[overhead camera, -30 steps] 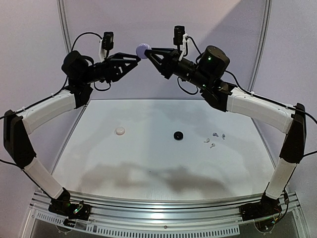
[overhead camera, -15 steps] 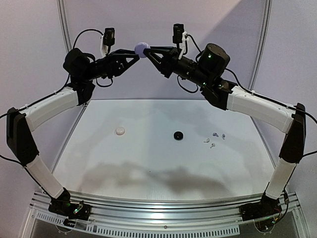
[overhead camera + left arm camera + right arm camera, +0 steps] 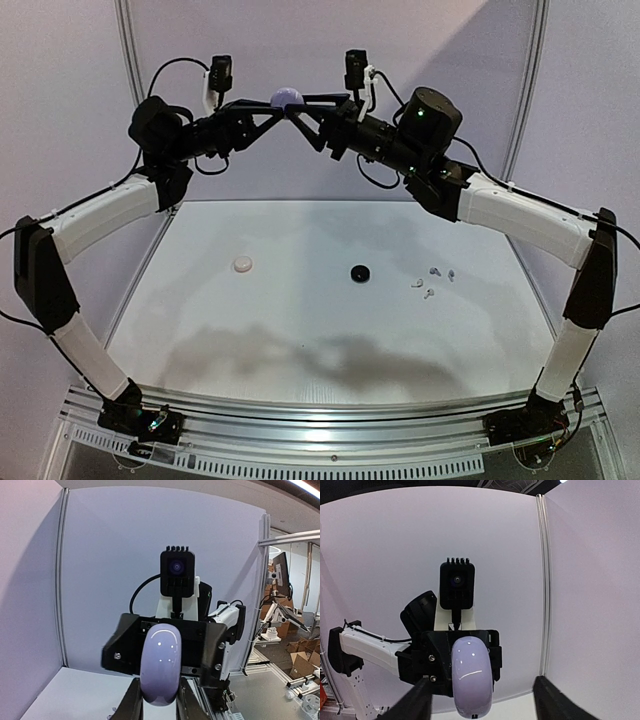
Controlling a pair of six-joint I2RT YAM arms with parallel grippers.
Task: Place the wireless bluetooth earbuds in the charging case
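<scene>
Charging case (image 3: 160,662) pinched in left tool (image 3: 159,696), right tool (image 3: 482,692) gaping, earbuds (image 3: 433,271) only overhead

Earbuds (image 3: 434,271) too small in top view to tell colour or pose. Left gripper (image 3: 159,682) fingers on charging case (image 3: 160,660) cropped by wrist view's bottom edge.

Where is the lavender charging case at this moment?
In the top view, the lavender charging case is high at top centre, between the left end effector and right end effector, above the table.
</scene>
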